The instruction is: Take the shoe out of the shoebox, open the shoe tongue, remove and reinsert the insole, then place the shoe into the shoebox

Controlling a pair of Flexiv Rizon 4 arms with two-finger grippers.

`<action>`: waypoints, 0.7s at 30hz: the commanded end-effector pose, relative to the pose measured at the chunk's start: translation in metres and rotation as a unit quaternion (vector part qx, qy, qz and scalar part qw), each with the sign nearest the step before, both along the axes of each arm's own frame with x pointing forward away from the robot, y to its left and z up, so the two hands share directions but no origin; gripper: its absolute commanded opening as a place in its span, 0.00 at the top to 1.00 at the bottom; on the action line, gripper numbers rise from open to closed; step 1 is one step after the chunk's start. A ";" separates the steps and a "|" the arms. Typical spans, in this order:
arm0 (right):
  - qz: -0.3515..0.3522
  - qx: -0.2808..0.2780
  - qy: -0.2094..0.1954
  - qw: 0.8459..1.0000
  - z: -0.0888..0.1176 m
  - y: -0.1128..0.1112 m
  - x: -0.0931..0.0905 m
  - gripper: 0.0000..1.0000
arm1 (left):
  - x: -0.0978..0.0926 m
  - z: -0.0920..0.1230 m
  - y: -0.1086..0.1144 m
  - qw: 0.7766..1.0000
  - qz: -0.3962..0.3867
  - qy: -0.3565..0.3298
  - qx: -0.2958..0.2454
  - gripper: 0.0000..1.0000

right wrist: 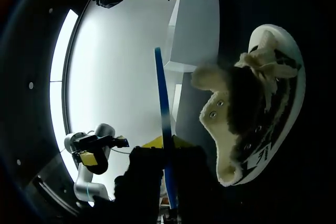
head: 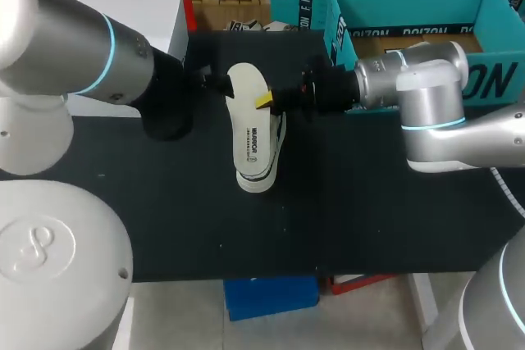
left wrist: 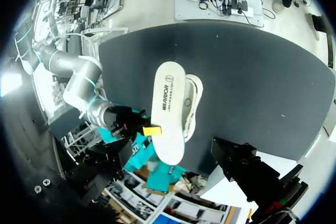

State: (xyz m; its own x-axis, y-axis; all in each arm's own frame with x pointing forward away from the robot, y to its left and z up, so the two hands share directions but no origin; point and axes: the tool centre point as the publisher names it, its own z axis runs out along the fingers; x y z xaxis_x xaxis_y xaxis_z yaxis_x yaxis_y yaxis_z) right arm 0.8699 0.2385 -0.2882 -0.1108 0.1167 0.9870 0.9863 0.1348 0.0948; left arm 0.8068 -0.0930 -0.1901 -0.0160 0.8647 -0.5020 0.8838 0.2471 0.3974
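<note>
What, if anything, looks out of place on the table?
The insole is out of the shoe, pinched by the right gripper above it. The shoe stands upright on its sole.

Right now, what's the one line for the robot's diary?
insole: out, held over shoe | right claw: shut on insole | shoe: on table, outside shoebox

a black table (head: 164, 219) fills the middle of the frame. a shoe (head: 257, 184) lies on it at centre, a teal shoebox (head: 492, 79) upper right, a white box (head: 156, 14) upper left.
</note>
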 end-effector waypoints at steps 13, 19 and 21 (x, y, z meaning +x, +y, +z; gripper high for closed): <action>0.001 0.000 0.001 1.000 -0.001 0.001 0.001 1.00 | 0.002 -0.001 -0.007 0.995 0.041 0.021 0.086 0.00; 0.001 0.000 0.001 1.000 -0.001 0.001 0.001 1.00 | 0.021 0.004 -0.011 0.995 -0.003 0.081 0.056 0.00; 0.001 0.000 0.001 1.000 -0.001 0.001 0.001 1.00 | 0.028 0.008 -0.011 0.995 -0.003 0.088 0.054 0.00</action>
State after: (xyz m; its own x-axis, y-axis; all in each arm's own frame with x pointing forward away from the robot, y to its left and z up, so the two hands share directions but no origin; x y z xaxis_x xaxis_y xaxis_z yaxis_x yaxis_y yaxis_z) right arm 0.8699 0.2385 -0.2882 -0.1108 0.1167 0.9870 0.9863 0.1348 0.0948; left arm 0.8186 -0.1073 -0.1831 -0.0988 0.9167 -0.3871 0.9217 0.2310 0.3117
